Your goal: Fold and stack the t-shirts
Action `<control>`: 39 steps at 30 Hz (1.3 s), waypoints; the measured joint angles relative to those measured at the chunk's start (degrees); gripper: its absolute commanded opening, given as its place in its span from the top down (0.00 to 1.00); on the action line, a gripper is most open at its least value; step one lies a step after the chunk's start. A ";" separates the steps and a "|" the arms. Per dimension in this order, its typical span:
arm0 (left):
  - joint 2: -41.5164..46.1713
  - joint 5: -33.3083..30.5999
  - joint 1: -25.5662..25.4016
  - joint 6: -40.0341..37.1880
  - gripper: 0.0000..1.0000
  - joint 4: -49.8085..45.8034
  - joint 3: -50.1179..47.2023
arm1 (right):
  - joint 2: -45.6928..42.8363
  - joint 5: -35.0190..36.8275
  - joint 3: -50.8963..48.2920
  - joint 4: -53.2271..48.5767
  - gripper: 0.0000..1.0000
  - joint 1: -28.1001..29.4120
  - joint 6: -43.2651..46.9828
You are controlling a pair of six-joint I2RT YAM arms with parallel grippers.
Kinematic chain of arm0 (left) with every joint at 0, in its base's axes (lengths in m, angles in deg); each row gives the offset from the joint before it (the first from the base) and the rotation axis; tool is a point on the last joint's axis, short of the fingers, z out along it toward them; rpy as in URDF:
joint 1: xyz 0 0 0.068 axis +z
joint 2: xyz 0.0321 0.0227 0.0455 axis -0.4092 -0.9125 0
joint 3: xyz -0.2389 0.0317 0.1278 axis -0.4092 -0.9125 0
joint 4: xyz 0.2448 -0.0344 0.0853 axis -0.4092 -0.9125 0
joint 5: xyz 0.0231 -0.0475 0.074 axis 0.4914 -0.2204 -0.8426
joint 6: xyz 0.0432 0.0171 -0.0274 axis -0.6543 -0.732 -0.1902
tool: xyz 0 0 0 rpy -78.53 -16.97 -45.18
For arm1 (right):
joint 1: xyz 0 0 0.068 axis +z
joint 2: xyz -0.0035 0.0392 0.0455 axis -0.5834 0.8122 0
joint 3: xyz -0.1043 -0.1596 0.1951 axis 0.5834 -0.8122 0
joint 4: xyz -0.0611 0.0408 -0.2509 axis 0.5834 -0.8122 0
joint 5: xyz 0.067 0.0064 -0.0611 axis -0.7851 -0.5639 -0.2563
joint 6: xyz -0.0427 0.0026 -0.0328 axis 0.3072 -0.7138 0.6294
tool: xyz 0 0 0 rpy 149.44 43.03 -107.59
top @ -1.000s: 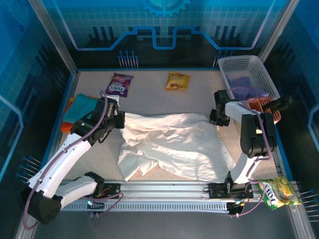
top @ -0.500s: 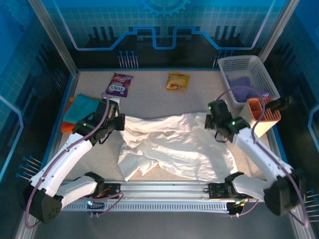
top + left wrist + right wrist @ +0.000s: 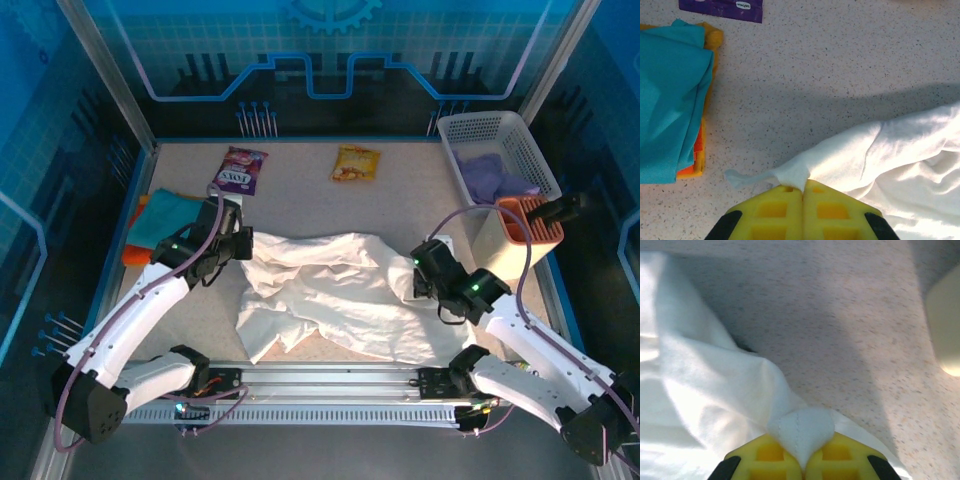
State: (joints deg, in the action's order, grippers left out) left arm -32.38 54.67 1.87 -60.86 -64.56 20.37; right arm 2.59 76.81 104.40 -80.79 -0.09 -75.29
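Note:
A large white t-shirt (image 3: 340, 295) lies crumpled across the middle of the table. My left gripper (image 3: 240, 243) is shut on its upper left edge; in the left wrist view the yellow jaws (image 3: 803, 192) pinch a twisted tip of the white t-shirt (image 3: 875, 155). My right gripper (image 3: 422, 280) is shut on the shirt's right edge, and the right wrist view has a stitched fold of the white t-shirt (image 3: 705, 390) squeezed between the pads of that gripper (image 3: 804, 467). A folded teal t-shirt (image 3: 165, 215) lies on an orange one (image 3: 134, 252) at the left wall; the teal t-shirt (image 3: 670, 95) and orange edge (image 3: 697, 150) also appear from the left wrist.
A purple snack packet (image 3: 240, 170) and a yellow one (image 3: 356, 163) lie at the back. A white basket (image 3: 490, 130) with purple cloth and an orange-rimmed holder (image 3: 510, 235) stand at the right. Another yellow-green packet (image 3: 560, 388) lies past the front rail.
My right gripper has pulled the shirt's right edge toward the front and inward, bunching the cloth. The left gripper has barely moved.

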 measured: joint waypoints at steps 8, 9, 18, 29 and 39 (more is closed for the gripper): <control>0.00 0.11 0.02 0.98 0.97 0.48 -1.51 | 7.96 -7.04 -1.90 7.17 0.83 17.35 4.39; 0.00 0.11 0.00 0.98 0.97 0.55 -1.51 | 9.60 -7.28 -1.90 7.54 0.79 20.22 4.79; -0.39 0.13 0.02 0.98 0.96 0.76 -1.51 | 9.38 -5.53 -1.88 6.75 0.27 24.96 4.46; -0.68 0.81 0.07 0.98 0.96 1.05 -1.51 | 4.17 -14.71 -3.96 2.49 0.52 3.10 -3.72; -2.69 2.19 0.07 0.98 0.96 2.32 -1.51 | 5.73 -26.03 -14.80 4.31 0.70 1.46 -10.32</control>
State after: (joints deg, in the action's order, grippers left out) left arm -35.07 56.85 1.93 -59.88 -62.25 18.86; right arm 8.32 50.78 89.60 -76.48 1.37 -85.60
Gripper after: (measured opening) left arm 0.060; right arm 0.325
